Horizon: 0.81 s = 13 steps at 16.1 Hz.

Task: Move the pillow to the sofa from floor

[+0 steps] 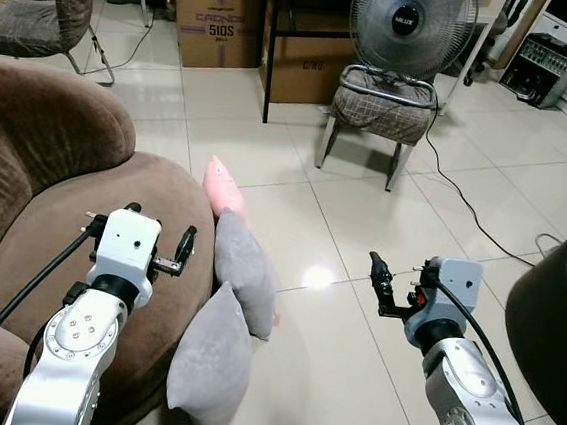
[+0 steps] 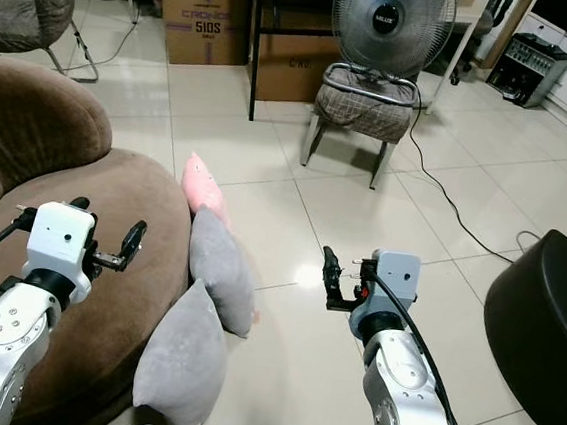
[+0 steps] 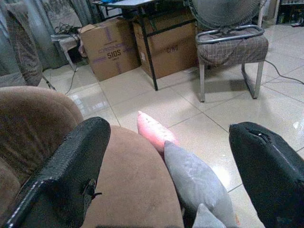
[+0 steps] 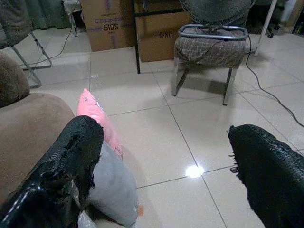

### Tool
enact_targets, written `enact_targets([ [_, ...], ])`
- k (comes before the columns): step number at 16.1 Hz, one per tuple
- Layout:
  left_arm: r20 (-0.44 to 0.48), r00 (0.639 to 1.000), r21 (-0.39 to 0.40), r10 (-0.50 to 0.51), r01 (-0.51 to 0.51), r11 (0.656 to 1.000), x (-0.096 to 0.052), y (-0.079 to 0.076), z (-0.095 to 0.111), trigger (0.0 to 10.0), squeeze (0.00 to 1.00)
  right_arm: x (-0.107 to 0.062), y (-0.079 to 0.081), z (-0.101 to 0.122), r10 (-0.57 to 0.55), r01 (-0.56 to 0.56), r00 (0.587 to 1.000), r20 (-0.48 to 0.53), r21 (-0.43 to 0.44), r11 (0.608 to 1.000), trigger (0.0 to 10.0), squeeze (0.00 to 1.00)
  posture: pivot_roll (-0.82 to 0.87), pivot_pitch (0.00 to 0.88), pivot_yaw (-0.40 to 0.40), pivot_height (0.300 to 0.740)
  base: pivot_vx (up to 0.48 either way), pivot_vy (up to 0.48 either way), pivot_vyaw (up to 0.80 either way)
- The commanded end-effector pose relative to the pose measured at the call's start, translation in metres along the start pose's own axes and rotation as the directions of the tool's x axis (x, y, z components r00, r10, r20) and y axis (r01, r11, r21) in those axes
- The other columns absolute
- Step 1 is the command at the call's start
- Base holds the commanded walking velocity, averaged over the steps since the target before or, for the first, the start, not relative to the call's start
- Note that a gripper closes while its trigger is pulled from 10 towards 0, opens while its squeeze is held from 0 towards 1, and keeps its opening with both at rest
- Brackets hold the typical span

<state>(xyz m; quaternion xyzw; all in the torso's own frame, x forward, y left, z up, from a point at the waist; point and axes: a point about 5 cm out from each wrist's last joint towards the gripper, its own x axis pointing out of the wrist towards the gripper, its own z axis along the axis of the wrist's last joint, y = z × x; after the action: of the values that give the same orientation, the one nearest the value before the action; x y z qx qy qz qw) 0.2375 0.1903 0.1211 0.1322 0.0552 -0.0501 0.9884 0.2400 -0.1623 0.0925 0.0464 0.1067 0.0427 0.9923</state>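
While three pillows are leaned against the front edge of the brown sofa, none is held. A pink pillow is set farthest back on the tiled floor, a gray pillow is just in front of it, and a second gray pillow is nearest. The left hand is held over the sofa seat, its fingers spread wide with nothing between them. The right hand is held over the bare floor, also spread wide and empty. A chair with a fan on it is seen farther back.
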Motion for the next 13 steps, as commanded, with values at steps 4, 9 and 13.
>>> enact_targets([
  [4, -0.01, 1.0, 0.003, 0.004, -0.004, 1.0, -0.002, -0.001, -0.002, 10.0, 0.0, -0.002, -0.003, 0.004, -0.003, 0.003, 1.0, 0.008, -0.013, 1.0, 10.0, 0.0, 0.08, 0.0, -0.047, 0.646, 0.0, 0.0, 0.0],
  [9, -0.027, 1.0, -0.05, -0.009, 0.008, 0.999, -0.001, -0.001, -0.008, 10.0, 0.01, 0.001, -0.007, -0.005, -0.044, 0.042, 0.999, -0.027, -0.044, 0.998, 10.0, 0.0, 0.08, 0.0, -0.047, 0.621, 0.0, 0.0, 0.0],
  [13, -0.047, 0.999, -0.022, -0.01, 0.009, 1.0, 0.004, 0.002, -0.019, 10.0, 0.35, 0.003, -0.004, -0.005, -0.025, 0.025, 0.999, -0.027, -0.014, 1.0, 10.0, 0.0, 0.08, 0.0, -0.046, 0.621, 0.0, -0.073, 0.0],
])
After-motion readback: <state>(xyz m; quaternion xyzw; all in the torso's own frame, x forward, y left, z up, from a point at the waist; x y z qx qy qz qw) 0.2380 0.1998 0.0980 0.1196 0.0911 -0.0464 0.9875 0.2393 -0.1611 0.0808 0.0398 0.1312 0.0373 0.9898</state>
